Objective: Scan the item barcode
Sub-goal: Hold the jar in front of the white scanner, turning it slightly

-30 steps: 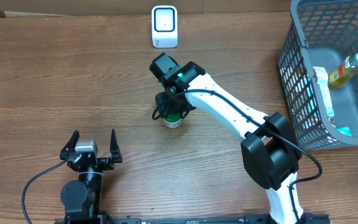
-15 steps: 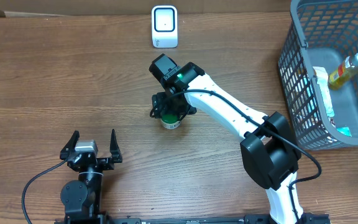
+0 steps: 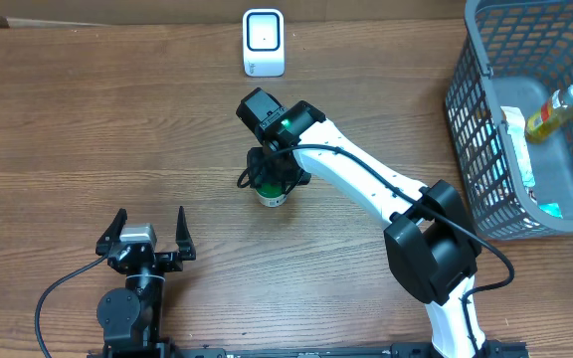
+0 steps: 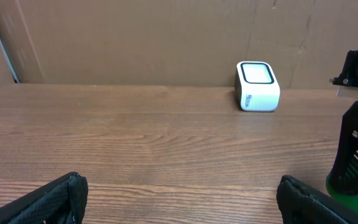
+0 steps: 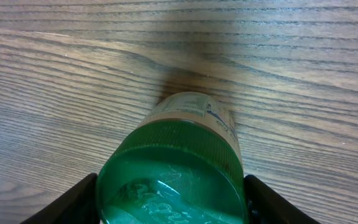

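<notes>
- Wooden table point(image 3: 88, 129), cardboard wall behind it in the left wrist view.
- White scanner point(image 3: 264, 42) sits at the far edge, its window facing up. So the barcode has to be brought over it, I'd say.
- Task item is a jar point(image 5: 166, 180) with a green cap. It stands upright on the table mid-field, well apart from the scanner, nearer the robot.
- Right gripper point(image 3: 271, 184) is down over the jar from above. Its fingers point(image 5: 73, 202) sit either side of the cap and look to be touching the rim.
- Whether that is a firm clamp or just contact, cannot tell. The jar base is on the wood.
- A grip on the cap makes sense: it leaves the label below free to face the scanner.
- A tan label strip shows under the cap in the right wrist view. No barcode is visible from here.
- Left gripper point(image 3: 149, 221) is parked at the near edge, jaws spread wide and holding nothing. It is out of the working lane and probably not needed.
- Grey basket point(image 3: 485, 119) at the right edge holds other goods, including a bottle point(image 3: 553, 109). Likely the stock bin.
- Step judged: securing the jar, with lift and carry to the scanner not yet done.
</notes>
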### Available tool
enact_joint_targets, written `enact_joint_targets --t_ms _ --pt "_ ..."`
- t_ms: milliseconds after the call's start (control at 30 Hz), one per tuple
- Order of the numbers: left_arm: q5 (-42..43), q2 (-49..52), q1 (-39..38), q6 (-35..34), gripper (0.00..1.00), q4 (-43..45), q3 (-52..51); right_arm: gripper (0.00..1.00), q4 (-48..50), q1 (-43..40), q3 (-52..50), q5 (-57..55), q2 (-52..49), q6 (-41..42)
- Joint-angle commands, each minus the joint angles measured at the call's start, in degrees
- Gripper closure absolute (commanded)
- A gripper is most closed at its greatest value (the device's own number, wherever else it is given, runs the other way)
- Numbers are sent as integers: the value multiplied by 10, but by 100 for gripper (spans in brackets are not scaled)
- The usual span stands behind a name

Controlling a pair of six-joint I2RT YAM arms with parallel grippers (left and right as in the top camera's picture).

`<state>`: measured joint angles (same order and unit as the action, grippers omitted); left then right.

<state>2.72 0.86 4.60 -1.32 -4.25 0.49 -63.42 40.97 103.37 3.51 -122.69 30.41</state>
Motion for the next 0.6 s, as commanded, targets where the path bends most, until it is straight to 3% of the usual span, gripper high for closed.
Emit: enact_joint_targets --t_ms 0,567 --pt "-3 -5 3 0 1 0 -2 37 3 0 -4 -32 -2 -8" --pt "-3 -5 3 0 0 0 -2 37 18 0 -2 -47 -2 -36"
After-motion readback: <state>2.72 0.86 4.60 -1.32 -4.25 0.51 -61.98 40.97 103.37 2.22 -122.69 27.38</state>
